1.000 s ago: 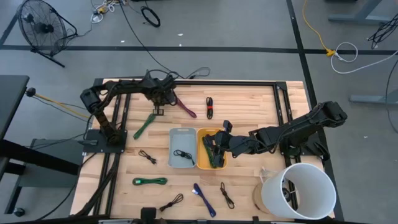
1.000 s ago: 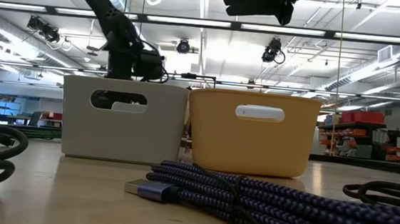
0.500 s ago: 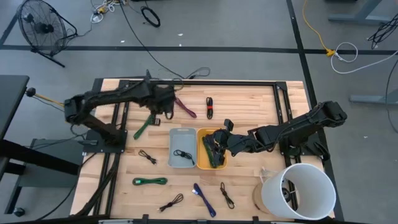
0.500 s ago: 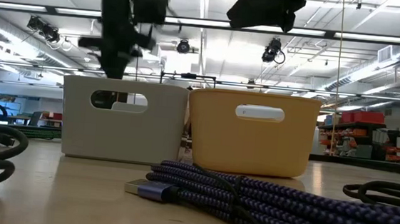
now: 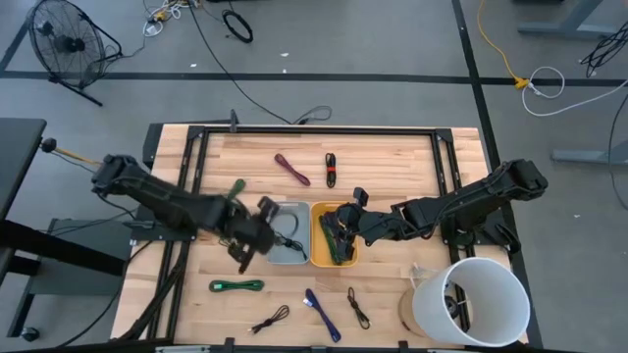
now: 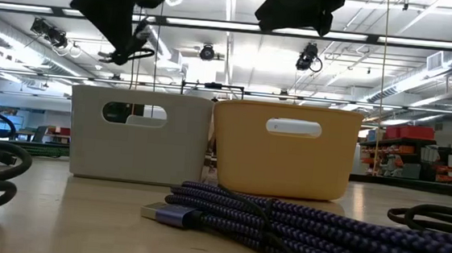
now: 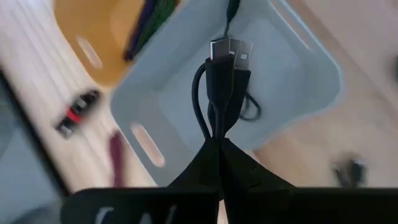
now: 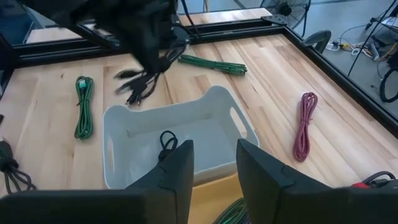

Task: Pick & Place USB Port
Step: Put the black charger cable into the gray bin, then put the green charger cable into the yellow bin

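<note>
My left gripper (image 5: 246,245) hangs beside the grey bin's (image 5: 275,211) left wall, shut on a small black USB cable bundle (image 7: 222,81). The cable's two plugs (image 7: 231,48) stick out past the fingertips. From the right wrist view, the same bundle (image 8: 140,84) dangles over the table just beyond the bin. Another black cable (image 5: 288,244) lies in the bin. My right gripper (image 5: 343,221) hovers open over the yellow bin (image 5: 320,208) with nothing between its fingers (image 8: 176,174). My left gripper pinches several strands of the black bundle together (image 7: 218,127) between its two fingers, near the plugs. The fingers slant down from the table's left side and lie along the strands. The bundle is lifted clear and stretches out beyond the fingertips.
The yellow bin holds green and purple cables (image 5: 340,247). Loose cables lie around the bins: green (image 5: 236,285), black (image 5: 233,247), blue (image 5: 322,314), maroon (image 5: 291,169) and red-black (image 5: 331,169). A white bucket (image 5: 471,299) stands at the near right.
My left gripper has swung from the table's far left toward the near edge and the grey bin, rising and rolling on the way. It has carried the black bundle along, clear of the table. My right gripper has kept still.
</note>
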Controlling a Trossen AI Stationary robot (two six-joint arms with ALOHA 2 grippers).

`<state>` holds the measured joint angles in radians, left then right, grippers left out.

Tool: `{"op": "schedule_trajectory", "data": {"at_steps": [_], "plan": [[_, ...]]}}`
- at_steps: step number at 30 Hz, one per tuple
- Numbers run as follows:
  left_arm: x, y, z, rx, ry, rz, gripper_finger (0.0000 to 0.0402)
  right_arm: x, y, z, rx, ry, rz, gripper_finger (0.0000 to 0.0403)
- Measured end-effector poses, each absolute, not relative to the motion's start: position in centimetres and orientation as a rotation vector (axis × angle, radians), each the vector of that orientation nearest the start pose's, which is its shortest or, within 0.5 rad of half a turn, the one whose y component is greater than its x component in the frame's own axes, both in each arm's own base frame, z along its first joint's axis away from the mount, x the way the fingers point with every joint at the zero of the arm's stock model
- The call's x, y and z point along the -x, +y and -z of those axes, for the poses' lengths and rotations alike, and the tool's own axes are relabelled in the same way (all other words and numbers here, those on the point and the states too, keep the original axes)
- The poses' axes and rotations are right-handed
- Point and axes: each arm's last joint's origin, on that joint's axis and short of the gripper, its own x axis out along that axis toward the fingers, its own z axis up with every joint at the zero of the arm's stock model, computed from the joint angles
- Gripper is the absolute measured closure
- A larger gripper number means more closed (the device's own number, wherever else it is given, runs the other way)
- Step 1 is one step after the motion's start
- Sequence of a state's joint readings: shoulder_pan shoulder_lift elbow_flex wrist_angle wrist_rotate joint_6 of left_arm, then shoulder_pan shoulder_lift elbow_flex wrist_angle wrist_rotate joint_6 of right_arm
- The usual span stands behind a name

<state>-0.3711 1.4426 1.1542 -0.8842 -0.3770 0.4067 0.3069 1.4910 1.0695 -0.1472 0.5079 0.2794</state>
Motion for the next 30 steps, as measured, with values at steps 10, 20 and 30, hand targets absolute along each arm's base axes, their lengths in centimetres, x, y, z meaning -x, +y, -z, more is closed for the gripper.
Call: {"op": "schedule_trajectory", "data": {"at_steps": [10, 20, 30], "plan": [[-28.8, -9.2, -23.7, -0.921, 1.115, 0.253, 0.0401, -31.5, 8.5, -27.1, -0.064, 0.486, 0.27, 0.0279], [-28.9, -8.9, -23.5, -0.911, 1.128, 0.233, 0.0331, -31.3, 8.5, -26.9, -0.055, 0.507, 0.273, 0.0279], [-28.3, -7.8, -23.7, -0.994, 1.2, -0.098, 0.0287, -31.3, 8.5, -26.9, -0.055, 0.507, 0.273, 0.0279]]}}
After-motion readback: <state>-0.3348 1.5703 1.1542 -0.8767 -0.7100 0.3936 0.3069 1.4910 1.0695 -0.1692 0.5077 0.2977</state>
